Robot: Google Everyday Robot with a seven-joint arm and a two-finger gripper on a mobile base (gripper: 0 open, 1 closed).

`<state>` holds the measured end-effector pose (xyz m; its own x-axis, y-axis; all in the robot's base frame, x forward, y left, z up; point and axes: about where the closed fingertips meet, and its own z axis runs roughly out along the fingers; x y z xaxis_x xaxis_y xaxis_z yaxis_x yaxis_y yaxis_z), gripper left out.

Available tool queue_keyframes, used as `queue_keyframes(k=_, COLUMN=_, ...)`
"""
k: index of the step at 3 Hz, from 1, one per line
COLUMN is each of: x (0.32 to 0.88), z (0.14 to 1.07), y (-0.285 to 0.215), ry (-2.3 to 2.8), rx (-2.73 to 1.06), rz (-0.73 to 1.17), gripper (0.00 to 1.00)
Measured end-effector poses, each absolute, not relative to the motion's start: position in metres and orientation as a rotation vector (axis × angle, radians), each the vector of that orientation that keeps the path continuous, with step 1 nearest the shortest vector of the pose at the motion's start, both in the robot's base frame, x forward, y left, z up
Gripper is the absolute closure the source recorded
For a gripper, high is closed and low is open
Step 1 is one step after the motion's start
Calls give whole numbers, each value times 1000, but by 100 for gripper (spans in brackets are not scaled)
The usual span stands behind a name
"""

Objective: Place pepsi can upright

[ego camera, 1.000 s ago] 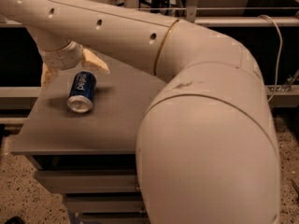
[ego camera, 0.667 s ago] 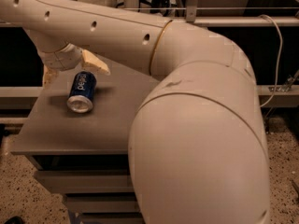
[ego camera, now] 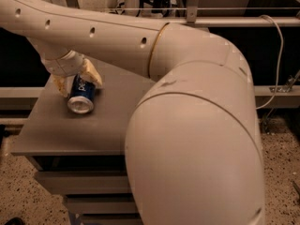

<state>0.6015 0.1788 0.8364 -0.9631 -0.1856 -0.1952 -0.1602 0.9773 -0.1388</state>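
Glossy metal pepsi can (ego camera: pixel 82 97) between matt gripper (ego camera: pixel 78 85) fingers (ego camera: pixel 92 73)

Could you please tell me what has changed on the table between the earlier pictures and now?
The gripper has come down from just above the pepsi can and now sits around its far end; it does not grip the can yet. The arm's big elbow shifted slightly left. The can lies on its side in the same spot on the grey table, silver end toward the camera.
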Motion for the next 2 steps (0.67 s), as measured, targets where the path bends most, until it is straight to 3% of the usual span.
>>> queue_keyframes(k=1, x=605, z=841, y=179, ry=2902, rx=-262, rz=-172, gripper=68)
queue_keyframes(k=2, x=612, z=852, y=181, ry=2873, rx=-286, rz=-149, gripper=91)
